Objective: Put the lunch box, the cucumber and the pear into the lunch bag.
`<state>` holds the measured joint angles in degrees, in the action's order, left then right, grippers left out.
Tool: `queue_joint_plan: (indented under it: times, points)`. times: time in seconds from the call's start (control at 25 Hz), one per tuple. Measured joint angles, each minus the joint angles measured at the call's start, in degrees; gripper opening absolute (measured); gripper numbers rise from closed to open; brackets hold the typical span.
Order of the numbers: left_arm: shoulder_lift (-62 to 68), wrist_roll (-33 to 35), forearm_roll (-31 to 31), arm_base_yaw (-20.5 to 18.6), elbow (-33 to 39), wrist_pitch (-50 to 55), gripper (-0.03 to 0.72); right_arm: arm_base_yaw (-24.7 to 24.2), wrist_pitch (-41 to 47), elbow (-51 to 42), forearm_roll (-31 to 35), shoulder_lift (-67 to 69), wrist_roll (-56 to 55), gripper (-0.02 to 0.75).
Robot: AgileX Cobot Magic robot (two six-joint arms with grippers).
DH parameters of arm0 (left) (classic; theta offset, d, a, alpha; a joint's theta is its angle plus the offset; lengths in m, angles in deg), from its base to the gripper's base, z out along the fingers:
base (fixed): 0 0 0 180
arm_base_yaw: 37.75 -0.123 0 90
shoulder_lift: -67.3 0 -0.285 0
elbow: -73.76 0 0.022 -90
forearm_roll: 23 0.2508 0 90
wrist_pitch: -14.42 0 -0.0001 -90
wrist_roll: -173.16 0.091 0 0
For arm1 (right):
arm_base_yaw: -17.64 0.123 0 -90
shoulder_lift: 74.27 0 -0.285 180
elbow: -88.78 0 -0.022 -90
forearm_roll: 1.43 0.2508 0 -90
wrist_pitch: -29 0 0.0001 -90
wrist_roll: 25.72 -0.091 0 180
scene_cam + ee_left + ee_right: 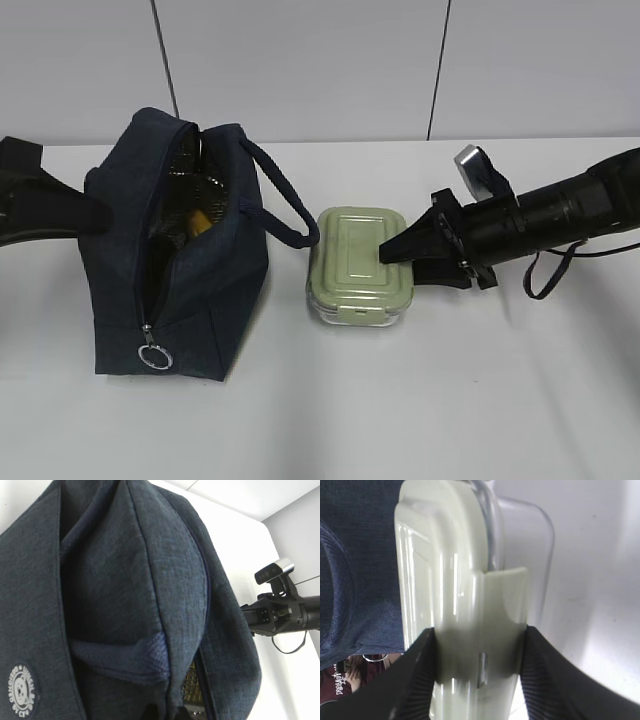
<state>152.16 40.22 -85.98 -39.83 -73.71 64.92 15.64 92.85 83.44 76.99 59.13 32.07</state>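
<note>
Nearest to the camera hangs the ring pull of the bag, which stands on the left of the table with its zipper open. Something yellow shows inside, perhaps the pear; the cucumber cannot be seen. Just right of the bag, close to its handle, the box is held tilted, just off the table. The right gripper is at its right end, and its half-open jaws press on the lid and the glass, so it grips the box by that end. To do this step well, it should lift the box higher, level it, carry it over the opening, and lower it slowly, clear of the handle. Further left, the left gripper is closed, apparently pinching the bag's fabric to steady it.
</note>
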Motion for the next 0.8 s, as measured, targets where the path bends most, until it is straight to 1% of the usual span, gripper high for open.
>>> queue_joint_plan:
  times: [0.52, 0.8]
  points:
    - [0.0, 0.0, 0.0, 0.0, 0.0, 0.7, 0.002, -0.1, 0.3, 3.5, -2.5, -2.4, 0.3, 0.362]
    - [0.0, 0.0, 0.0, 0.0, 0.0, 1.3, 0.002, -0.1, 0.6, 3.7, -3.1, -2.4, 0.2, 0.362]
